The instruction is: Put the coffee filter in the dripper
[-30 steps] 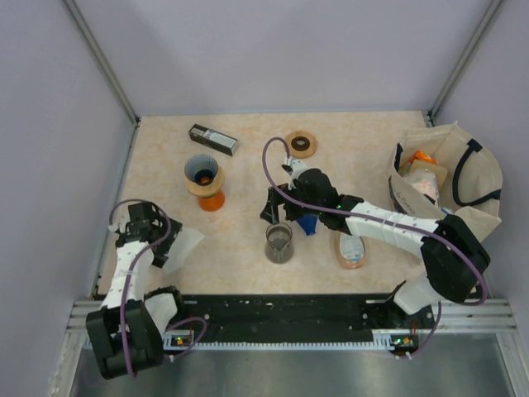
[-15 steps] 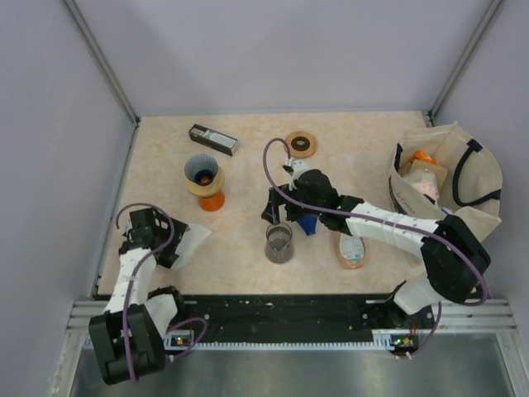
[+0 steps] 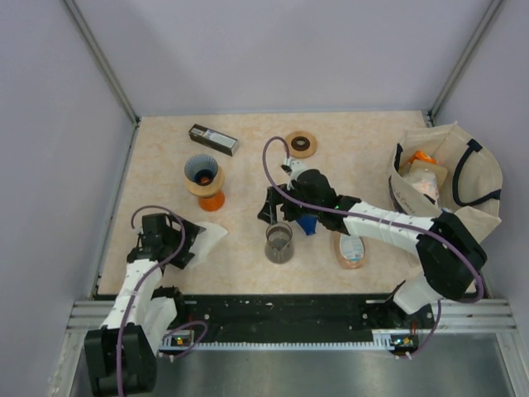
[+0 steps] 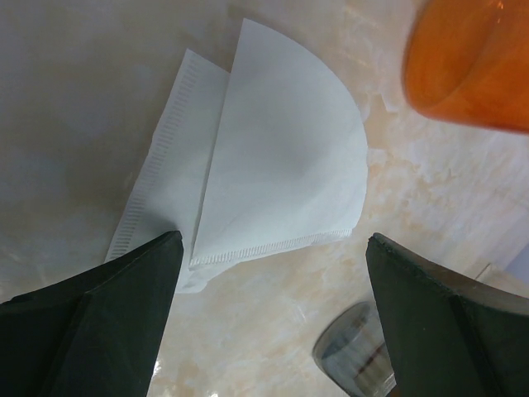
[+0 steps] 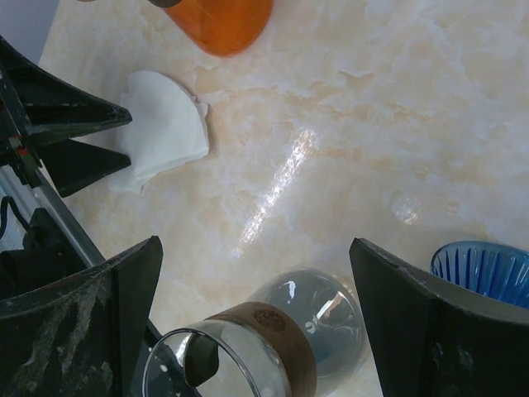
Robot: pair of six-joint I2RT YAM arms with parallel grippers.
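Note:
Two white paper coffee filters (image 4: 281, 165) lie overlapped on the marble tabletop, also visible in the top view as the filters (image 3: 207, 236) at the near left. My left gripper (image 4: 273, 241) is open just short of their stitched edge, its fingers low over the table and holding nothing. The left gripper (image 3: 183, 241) points right at them. A blue ribbed dripper (image 5: 483, 265) stands mid-table, next to a glass carafe (image 5: 273, 339) with a brown collar. My right gripper (image 5: 256, 244) hangs open above that carafe (image 3: 279, 242), holding nothing.
An orange-based cone vessel (image 3: 204, 178) with a tan ring stands behind the filters. A black box (image 3: 213, 139) and a tape ring (image 3: 301, 144) lie at the back. A flat pouch (image 3: 351, 248) sits under the right arm. A cloth tote bag (image 3: 450, 178) with items fills the right side.
My left arm has swung a little to the right, and the filters now show further right. The right arm has hardly moved.

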